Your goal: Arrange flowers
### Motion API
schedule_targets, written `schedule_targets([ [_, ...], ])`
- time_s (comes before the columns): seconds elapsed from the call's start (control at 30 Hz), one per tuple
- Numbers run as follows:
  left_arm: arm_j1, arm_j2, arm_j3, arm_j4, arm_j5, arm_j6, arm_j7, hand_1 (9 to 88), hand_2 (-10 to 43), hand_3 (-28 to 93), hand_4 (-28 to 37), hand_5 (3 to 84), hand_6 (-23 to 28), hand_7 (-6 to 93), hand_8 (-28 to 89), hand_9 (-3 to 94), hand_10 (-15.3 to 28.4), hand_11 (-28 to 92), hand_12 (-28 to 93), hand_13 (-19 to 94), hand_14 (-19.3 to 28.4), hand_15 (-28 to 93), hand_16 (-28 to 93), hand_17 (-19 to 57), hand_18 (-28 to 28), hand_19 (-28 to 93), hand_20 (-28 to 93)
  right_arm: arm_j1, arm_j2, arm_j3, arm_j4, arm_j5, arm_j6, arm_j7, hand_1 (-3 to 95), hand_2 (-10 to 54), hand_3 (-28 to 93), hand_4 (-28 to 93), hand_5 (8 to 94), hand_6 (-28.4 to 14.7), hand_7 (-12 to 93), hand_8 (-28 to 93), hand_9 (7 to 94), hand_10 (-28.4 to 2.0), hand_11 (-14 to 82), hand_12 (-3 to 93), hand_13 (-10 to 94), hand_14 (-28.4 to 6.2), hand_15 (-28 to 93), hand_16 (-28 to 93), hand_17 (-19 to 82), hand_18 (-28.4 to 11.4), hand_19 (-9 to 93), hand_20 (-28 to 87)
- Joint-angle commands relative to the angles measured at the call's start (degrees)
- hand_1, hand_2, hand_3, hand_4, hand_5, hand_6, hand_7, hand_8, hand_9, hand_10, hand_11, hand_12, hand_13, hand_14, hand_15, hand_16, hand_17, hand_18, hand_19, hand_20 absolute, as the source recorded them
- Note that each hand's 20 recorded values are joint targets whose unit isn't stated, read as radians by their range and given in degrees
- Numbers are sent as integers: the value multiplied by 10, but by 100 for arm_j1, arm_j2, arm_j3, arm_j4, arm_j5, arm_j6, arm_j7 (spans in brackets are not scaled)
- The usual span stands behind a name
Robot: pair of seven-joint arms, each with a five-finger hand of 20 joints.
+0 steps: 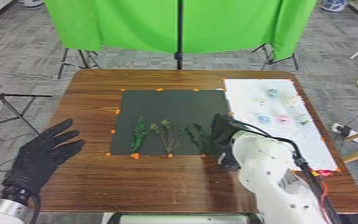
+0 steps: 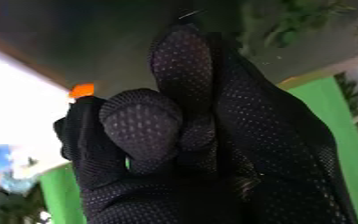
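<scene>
Beside the sprig [image 1: 196, 135], my right hand [image 1: 222, 126], open or shut I can't tell, could squash it by pushing too hard.

The mat [image 1: 171, 102] lies on the table [image 1: 87, 100]. Three sprigs [image 1: 140, 134] lie on it, side by side, toward 6 o'clock. At the mat's 3 o'clock is a sheet [image 1: 246, 87] with flowers [image 1: 273, 93] on it. A curtain [image 1: 122, 25] hangs past the table's 12 o'clock edge.
</scene>
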Motion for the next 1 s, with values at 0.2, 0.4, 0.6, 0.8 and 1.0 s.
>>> schedule_targets([
  [0.2,120,-23,-17,-1,23,-24,22,261,-6,711,-262,335,17,251,-118,291,128,307,136,273,160,471,-25,-71,238,545,97,-25,1105,-25,-202,56,-917,-498,208,168,863,-181,713,-59,394,-210,844,-129,426,283,790,-92,710,280,450,-217,932,571],
  [0.4,75,-18,-15,16,17,-39,-36,261,-6,711,-261,336,17,252,-119,292,128,306,136,273,160,471,-26,-71,237,544,97,-57,1070,-112,-241,541,-1148,-419,210,160,859,-190,716,-57,392,-210,839,-127,432,282,788,-93,712,278,447,-219,932,567],
  [0.6,57,-7,-17,24,8,-28,-53,261,-5,710,-261,336,18,250,-118,292,129,307,137,273,159,472,-25,-71,237,544,97,-101,943,-188,-269,623,-1230,-498,196,188,864,-184,722,-57,387,-209,841,-126,434,280,787,-95,713,275,445,-219,932,565],
  [0.8,52,4,-15,29,0,-22,-52,260,-5,711,-260,337,19,249,-117,292,128,306,136,274,159,471,-25,-71,237,544,97,55,758,-270,-182,907,-1380,-433,192,195,864,-181,728,-59,380,-205,842,-127,432,279,788,-96,713,271,445,-220,932,565],
  [1.0,46,-7,-12,28,-5,1,-57,261,-5,711,-261,337,18,250,-117,292,130,305,136,274,159,471,-25,-71,237,544,97,288,443,-252,29,2187,-1558,204,188,201,860,-182,732,-59,377,-203,850,-129,426,276,791,-96,712,269,449,-222,932,564],
])
